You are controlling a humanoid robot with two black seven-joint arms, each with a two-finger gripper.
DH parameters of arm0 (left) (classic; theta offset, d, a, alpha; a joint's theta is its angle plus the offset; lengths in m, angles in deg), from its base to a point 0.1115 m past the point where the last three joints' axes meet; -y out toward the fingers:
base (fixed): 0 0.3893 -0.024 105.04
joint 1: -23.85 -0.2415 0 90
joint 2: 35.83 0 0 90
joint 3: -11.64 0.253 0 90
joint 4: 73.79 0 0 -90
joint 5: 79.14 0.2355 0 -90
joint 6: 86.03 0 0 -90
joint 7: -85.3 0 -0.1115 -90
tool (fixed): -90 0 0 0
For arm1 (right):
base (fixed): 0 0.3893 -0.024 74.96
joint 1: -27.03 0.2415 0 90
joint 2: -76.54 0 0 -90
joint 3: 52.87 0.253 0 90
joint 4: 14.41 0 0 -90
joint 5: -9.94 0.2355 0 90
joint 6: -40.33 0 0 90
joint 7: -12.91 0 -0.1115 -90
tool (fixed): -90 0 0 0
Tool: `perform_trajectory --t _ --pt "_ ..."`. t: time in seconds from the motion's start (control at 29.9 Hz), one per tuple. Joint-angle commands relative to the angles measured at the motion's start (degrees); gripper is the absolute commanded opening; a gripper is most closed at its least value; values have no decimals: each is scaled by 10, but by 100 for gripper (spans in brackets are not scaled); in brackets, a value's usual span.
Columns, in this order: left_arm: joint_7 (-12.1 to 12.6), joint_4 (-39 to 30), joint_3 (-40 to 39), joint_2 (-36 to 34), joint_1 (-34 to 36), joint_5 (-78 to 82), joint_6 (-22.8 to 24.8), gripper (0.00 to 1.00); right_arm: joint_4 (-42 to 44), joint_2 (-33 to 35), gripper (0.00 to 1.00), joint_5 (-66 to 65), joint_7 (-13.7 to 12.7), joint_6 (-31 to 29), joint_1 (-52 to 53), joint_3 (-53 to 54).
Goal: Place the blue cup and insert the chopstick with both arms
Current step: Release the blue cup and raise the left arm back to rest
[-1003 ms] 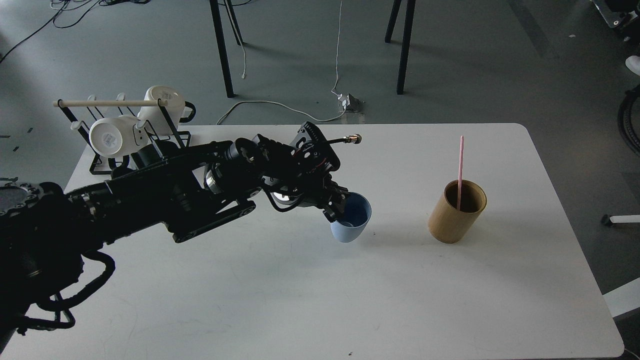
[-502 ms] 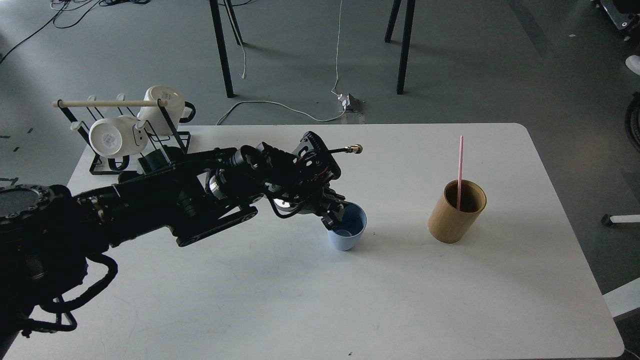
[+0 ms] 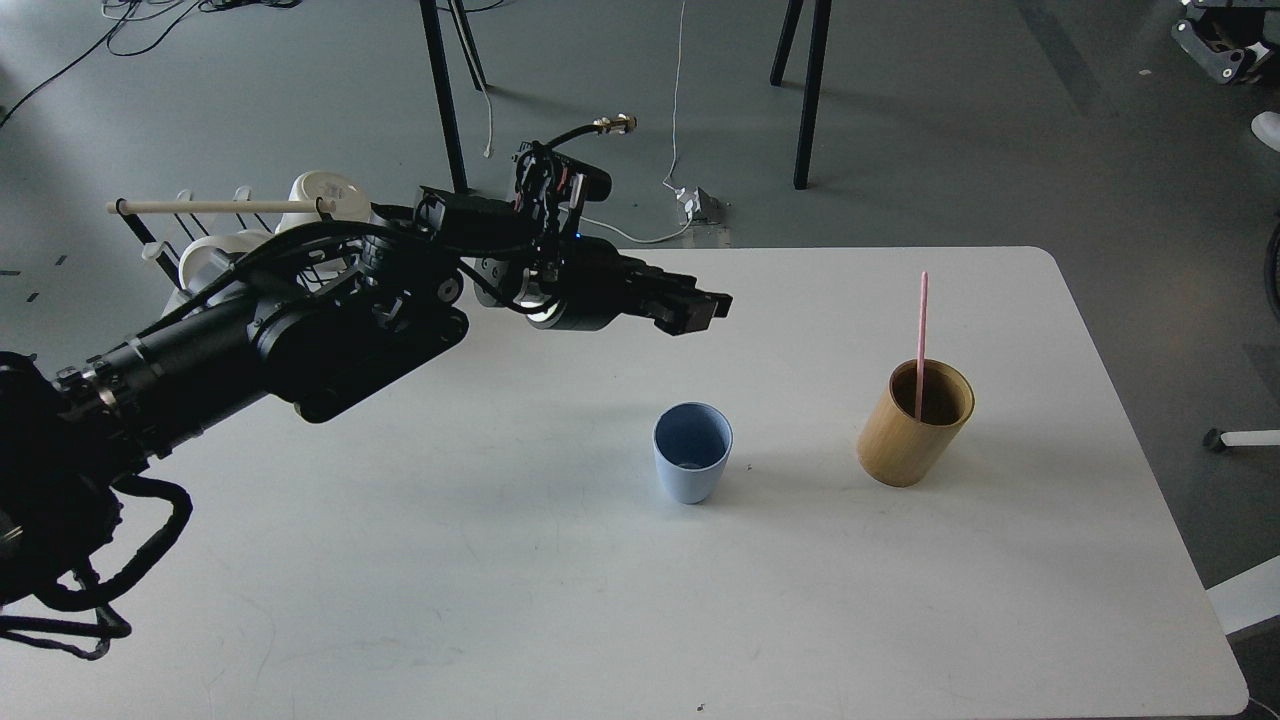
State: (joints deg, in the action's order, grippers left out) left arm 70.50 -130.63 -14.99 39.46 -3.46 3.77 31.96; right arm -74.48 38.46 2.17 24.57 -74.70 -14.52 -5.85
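Head view showed the small pale blue matte tapered cup (image 3: 692,452) standing upright and alone near the middle of the white bench (image 3: 500,600), mouth up, nothing touching it. Half a second earlier the left arm's black two-finger gripper (image 3: 700,306) had been down at the cup's rim; by this moment it had let go, risen and pulled back, and it hung above and behind the cup, well apart from it. Its fingers (image 3: 690,300) pointed to the right and held nothing, but they were seen dark and side-on, so I could not tell whether they were spread or pressed together.

To the right of the cup, near but apart, the tan bamboo cylinder holder (image 3: 912,436) stood with the thin pink chopstick (image 3: 920,340) leaning upright inside it, its place unchanged across the last second. At the far left corner the black wire rack with a pale wooden rod (image 3: 220,207) carried white mugs (image 3: 322,195), partly hidden by the arm. Only a part of the right arm was in view, at the top right corner.

By my judgement the placing of the cup was done; what remained was to lift the chopstick out of the holder and drop it into the cup, likely work for the right arm.
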Motion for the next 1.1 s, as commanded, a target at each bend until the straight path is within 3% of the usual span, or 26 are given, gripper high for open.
perform_trajectory --t 0.0,0.07,0.3,0.43,0.57,0.8,0.94,1.0,1.07 --pt "0 30 -67 -3 -2 -217 0 92 -58 53 98 -59 1 7 -1 -32" --pt "0 53 -69 -10 -2 -331 0 99 -88 74 98 -97 1 15 -1 -42" --pt "0 108 -76 -39 -20 -647 0 99 -197 137 99 -338 -9 67 -2 -49" --pt "0 181 -80 -36 -26 -766 0 99 -242 140 99 -509 -37 102 -2 -65" --pt "0 257 -81 -35 -31 -849 0 99 -278 139 99 -613 -37 102 -1 -97" --pt "0 270 -113 -36 -78 -947 0 99 -255 96 98 -728 -37 150 -4 -209" --pt "-1 270 -119 -29 -81 -948 0 99 -219 44 88 -764 -38 163 -4 -274" --pt "-1 267 -119 -28 -81 -948 0 99 -186 13 75 -800 -42 163 -3 -297" --pt "-1 267 -119 -28 -81 -948 0 99 -167 -12 71 -821 -44 164 -3 -307"
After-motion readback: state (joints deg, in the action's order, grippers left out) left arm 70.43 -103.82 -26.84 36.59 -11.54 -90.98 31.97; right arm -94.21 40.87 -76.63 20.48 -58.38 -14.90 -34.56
